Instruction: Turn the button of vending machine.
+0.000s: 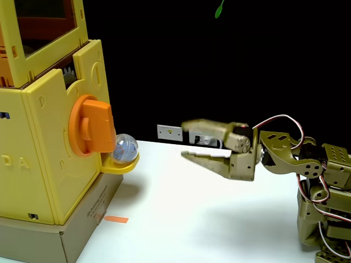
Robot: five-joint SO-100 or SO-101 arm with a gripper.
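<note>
the tall boxy yellow plastic vending machine (38,142) stands at the left on a cardboard base (66,233). its large orange plastic button (90,127) juts from the front, bar upright. below it a clear capsule (124,149) rests in the small yellow tray (122,166). the olive-green arm's fingers (182,141) hang spread apart over the white bench (208,219), well apart from the button.

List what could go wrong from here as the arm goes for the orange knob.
1. The tool hangs open, well right of the button and lower than its middle; a straight approach might hit the clear capsule in the small yellow tray.
2. The button's bar stands roughly upright; if the jaws close off-centre they may slip instead of turning it.
3. Twisting hard could shift the vending machine on its cardboard base.
</note>
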